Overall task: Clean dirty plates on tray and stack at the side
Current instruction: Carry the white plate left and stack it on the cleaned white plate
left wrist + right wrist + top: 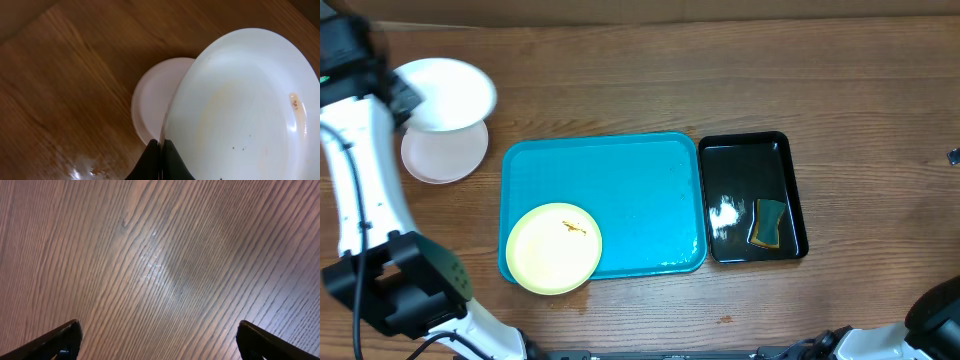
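From my station I see the left gripper at the far left corner of the table, well apart from the turquoise tray. Its two fingers are pressed together on the rim of the held white plate, so it is grasping this plate by the edge. In the left wrist view the plate spreads up and to the right from the fingers. I can see a small brown-orange mark near its right rim and some tiny dark specks on its surface.

Below it lies the second white plate, flat on the wood. The held plate covers a part of it in both views. I cannot tell if the two plates touch.

The pale yellow plate sits at the near left corner of the tray. It has a small brown smear in its middle, and its edge goes over the tray rim.

Just beside the tray on the right is the black tray, with a sponge in it.

The right gripper is spread wide and grasps nothing. Its wrist camera shows only bare wood between the fingers.
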`<state>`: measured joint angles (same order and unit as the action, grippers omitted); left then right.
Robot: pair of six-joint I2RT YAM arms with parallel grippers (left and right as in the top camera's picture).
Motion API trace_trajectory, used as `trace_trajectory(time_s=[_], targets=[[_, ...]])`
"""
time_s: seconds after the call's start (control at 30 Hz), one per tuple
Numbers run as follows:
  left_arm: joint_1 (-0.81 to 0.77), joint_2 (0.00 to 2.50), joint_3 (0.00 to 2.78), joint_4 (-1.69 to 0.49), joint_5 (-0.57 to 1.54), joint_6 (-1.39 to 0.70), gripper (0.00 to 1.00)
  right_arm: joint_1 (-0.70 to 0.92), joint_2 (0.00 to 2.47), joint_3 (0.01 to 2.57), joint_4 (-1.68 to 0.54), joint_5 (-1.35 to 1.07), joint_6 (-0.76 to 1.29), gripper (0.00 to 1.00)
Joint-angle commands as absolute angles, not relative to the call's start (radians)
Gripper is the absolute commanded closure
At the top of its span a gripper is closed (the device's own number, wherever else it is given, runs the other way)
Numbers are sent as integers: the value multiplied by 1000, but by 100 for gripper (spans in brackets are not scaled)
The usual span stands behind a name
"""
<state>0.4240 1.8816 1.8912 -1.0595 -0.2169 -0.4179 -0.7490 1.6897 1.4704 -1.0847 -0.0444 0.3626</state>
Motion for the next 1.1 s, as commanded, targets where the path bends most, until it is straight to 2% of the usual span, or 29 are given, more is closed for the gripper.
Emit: trace_trajectory(time_s=[0.0, 0.23, 1.07], targets=[[513, 1888, 1885, -1060, -130, -457, 96, -748, 1683, 1474, -1078, -38, 367, 0], [584, 1952, 1885, -1078, -70, -449, 96, -748, 1683, 1474, -1078, -38, 366, 0], [582, 2181, 1885, -1002, -96, -441, 94, -748, 1683, 1474, -1078, -38, 366, 0]])
